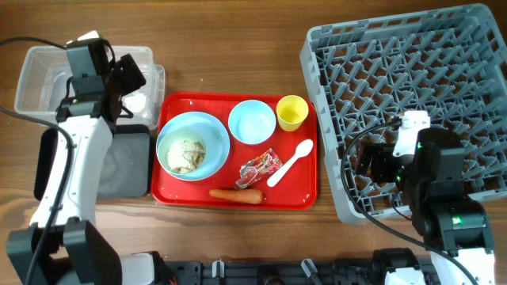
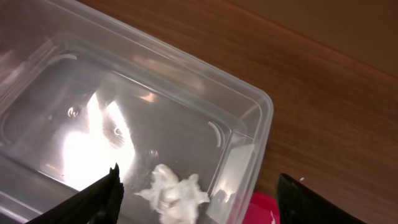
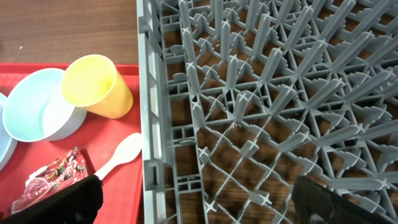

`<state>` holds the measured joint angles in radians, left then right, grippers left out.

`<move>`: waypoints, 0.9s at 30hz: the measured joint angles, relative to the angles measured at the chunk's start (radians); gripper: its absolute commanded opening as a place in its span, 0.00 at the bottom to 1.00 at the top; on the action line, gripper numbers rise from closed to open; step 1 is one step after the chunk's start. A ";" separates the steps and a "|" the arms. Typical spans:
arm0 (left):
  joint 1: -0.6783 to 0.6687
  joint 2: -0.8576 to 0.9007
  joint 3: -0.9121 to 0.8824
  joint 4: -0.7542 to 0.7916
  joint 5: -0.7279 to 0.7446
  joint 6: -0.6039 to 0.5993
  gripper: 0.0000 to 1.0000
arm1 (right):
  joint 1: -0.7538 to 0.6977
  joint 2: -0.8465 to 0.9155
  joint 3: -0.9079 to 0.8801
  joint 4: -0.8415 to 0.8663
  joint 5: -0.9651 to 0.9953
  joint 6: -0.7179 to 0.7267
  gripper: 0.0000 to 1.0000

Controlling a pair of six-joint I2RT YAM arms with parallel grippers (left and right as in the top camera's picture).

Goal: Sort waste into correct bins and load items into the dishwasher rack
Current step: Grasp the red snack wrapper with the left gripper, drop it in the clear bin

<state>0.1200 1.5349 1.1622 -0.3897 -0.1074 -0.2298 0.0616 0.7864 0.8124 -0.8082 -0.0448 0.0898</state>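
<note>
Red serving tray (image 1: 170, 190) at the centre of the overhead view carries rice scraps (image 1: 188, 154), yellow cup (image 1: 291, 112), white spoon (image 1: 290, 162), snack wrapper (image 1: 261, 168) and carrot (image 1: 236, 195).

Left wrist view: the left hand (image 2: 199, 177) gapes wide and empty above the crumpled tissue (image 2: 174, 194), which lies in the clear tub (image 2: 249, 99).

Right wrist view: the right hand (image 3: 198, 183) is spread wide, holding nothing, over the left edge of the grey dishwasher rack (image 3: 267, 93).

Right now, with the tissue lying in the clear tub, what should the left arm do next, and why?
Probably lift away from the clear tub and swing toward the red wrapper. The tissue lies on the tub floor, apart from the open left fingers, so that drop looks done; the wrapper lies on the red tray.
</note>
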 measured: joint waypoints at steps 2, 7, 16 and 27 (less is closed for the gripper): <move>-0.019 -0.051 0.000 -0.065 0.022 0.000 0.78 | 0.000 0.000 0.000 -0.001 0.000 0.000 1.00; -0.236 -0.139 0.005 -0.377 0.276 0.000 0.74 | 0.000 0.000 0.000 -0.003 0.000 0.000 1.00; -0.749 0.091 -0.098 -0.389 0.272 0.053 0.86 | 0.000 0.000 0.000 -0.008 0.000 0.000 1.00; -0.852 0.283 -0.096 -0.317 0.198 0.063 0.14 | 0.000 0.000 0.000 -0.008 0.000 0.000 1.00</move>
<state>-0.7322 1.8175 1.0660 -0.7063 0.0906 -0.1669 0.0616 0.7864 0.8127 -0.8158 -0.0448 0.0902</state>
